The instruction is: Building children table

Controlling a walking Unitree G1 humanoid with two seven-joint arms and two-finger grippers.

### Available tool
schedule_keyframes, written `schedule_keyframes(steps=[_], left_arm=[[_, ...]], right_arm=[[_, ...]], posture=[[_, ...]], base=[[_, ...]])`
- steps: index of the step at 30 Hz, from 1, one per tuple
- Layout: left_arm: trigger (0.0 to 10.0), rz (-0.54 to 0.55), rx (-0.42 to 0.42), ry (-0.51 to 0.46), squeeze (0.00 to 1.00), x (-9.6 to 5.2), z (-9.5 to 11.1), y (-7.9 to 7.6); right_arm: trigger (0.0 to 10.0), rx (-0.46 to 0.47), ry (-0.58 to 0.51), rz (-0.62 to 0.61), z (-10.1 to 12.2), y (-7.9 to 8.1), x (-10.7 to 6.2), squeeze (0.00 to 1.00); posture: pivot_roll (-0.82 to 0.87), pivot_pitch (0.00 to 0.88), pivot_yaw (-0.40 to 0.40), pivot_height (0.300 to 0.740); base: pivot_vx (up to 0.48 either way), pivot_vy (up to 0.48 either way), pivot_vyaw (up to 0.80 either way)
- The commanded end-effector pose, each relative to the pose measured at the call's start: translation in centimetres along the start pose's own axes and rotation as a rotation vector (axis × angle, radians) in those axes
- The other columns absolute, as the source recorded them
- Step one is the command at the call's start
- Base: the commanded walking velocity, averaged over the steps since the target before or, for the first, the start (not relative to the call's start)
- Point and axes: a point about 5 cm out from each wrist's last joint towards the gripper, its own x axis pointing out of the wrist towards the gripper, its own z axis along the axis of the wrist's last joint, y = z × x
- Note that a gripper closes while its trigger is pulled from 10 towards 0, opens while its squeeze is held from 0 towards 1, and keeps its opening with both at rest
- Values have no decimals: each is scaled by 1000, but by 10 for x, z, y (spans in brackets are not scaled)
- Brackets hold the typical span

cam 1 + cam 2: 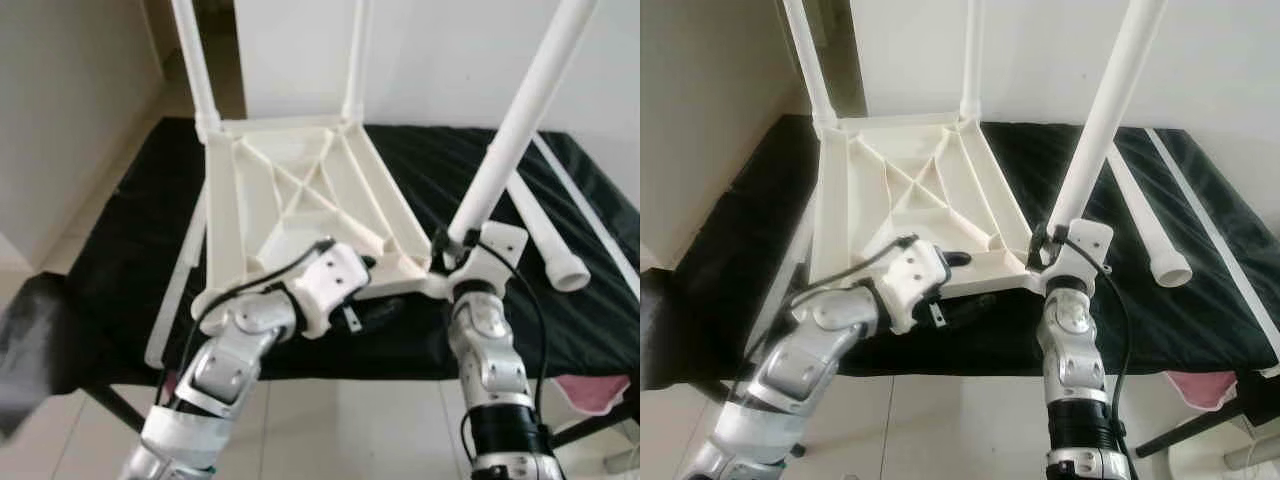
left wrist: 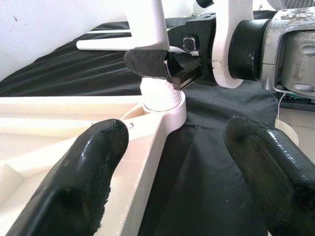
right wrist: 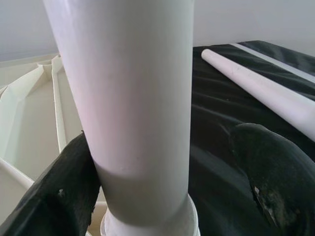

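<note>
The white plastic tabletop (image 1: 300, 190) lies upside down on a black cloth (image 1: 130, 230). Two white legs (image 1: 195, 60) stand in its far corners. A third leg (image 1: 510, 130) leans in the near right corner socket (image 2: 165, 105). My right gripper (image 1: 450, 245) is open around the base of this leg; one finger (image 3: 74, 187) touches it and the other (image 3: 275, 167) stands apart. My left gripper (image 1: 375, 290) is open at the tabletop's near edge, one finger (image 2: 83, 172) over the white plastic and the other (image 2: 270, 162) over the cloth.
A loose white leg (image 1: 545, 235) lies on the cloth to the right of the tabletop, with a thin white rail (image 1: 590, 210) beyond it. A flat white strip (image 1: 175, 290) lies along the tabletop's left side. Something pink (image 1: 595, 390) sits low at the right.
</note>
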Motion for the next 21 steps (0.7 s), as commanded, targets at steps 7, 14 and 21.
schedule_keyframes(steps=[7, 14, 21], left_arm=[[10000, -24, -25, -15, 0, -12, -3, 4], [10000, -88, -1, 77, 0, -27, -19, 7], [10000, -129, 9, 135, 0, -42, -28, 17]], right_arm=[[10000, -11, 42, 55, -12, 3, -13, 0], [10000, -20, 67, 71, -20, 5, -21, 0], [10000, -29, 75, 118, -21, 5, -26, 0]], posture=[[-18, 16, -14, 740], [-34, 27, -3, 740], [-50, 33, 11, 740]], base=[[0, 0, 0], [0, 0, 0], [0, 0, 0]])
